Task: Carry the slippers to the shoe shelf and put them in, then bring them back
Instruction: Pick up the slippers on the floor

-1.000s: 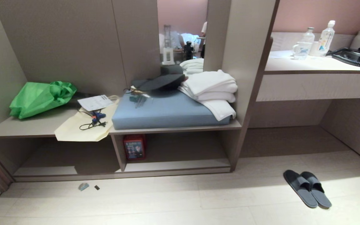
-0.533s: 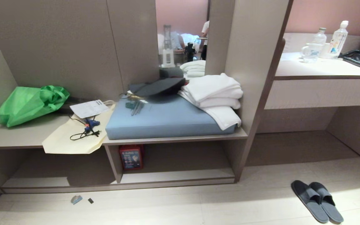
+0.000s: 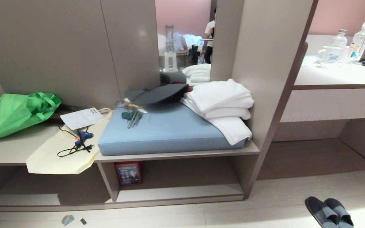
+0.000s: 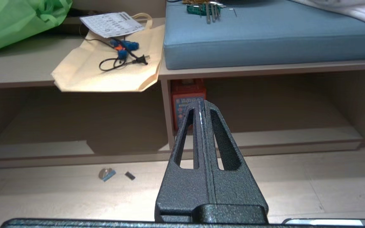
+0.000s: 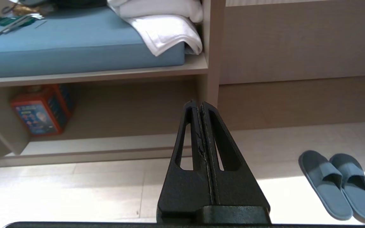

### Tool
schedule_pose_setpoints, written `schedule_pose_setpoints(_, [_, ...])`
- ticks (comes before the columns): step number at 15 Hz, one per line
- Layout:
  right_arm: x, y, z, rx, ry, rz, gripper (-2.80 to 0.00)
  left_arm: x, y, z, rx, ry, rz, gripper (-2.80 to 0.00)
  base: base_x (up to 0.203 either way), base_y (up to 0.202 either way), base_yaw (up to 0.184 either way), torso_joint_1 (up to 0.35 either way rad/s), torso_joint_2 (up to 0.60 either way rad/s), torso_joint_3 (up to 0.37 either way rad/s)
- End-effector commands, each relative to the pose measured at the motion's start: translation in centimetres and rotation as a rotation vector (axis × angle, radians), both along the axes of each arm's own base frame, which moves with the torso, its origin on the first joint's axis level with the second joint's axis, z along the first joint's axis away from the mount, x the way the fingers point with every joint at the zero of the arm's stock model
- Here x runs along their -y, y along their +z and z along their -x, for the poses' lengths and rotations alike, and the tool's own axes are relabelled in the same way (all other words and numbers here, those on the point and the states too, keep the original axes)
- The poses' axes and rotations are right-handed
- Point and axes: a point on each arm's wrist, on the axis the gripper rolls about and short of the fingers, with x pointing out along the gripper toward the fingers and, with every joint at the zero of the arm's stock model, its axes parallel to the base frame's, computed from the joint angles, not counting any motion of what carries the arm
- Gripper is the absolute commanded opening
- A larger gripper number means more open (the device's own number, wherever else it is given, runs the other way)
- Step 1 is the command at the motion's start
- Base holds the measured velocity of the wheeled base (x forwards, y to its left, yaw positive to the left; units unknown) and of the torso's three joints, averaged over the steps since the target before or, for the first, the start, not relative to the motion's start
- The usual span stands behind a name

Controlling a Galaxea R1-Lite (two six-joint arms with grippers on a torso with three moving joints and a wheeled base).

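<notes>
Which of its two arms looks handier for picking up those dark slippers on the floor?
Probably the right. The dark grey slide slippers lie on the pale floor to the robot's right, visible past the shut right gripper; the shut left gripper faces the taupe shoe shelf instead.

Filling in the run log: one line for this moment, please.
slippers: on floor, untouched | shoe shelf: no slippers | left gripper: shut, idle | right gripper: shut, idle

Count of items at the bench unit
Two slippers [image 3: 329, 214]; one green bag [image 3: 16, 114]; one cream tote [image 3: 63, 150]; one blue cushion [image 3: 166, 131]; two bottles [image 3: 350, 41]; one red box [image 3: 128, 173].
</notes>
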Motion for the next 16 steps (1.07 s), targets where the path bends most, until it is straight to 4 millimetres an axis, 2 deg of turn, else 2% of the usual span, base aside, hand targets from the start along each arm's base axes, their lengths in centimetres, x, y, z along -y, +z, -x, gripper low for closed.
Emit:
schedule_pose_setpoints(1, [0.0,0.0,0.0,0.0,0.0,0.001,-2.8,0.0,-0.02,-0.01,-0.002,0.0,0.0,-2.8,0.165,0.0,0.001,0.005,0.0,0.003])
schedule_pose_setpoints(11, [0.0,0.01,0.0,0.002,0.0,0.001,-2.8,0.0,0.01,-0.01,-0.001,0.0,0.0,-2.8,0.01,-0.006,-0.001,0.001,0.0,0.0])
schedule_pose_setpoints(16, [0.0,0.04,0.01,0.002,0.0,0.001,-2.8,0.0,-0.02,-0.01,-0.002,0.0,0.0,-2.8,0.0,-0.181,-0.001,0.003,0.0,0.001])
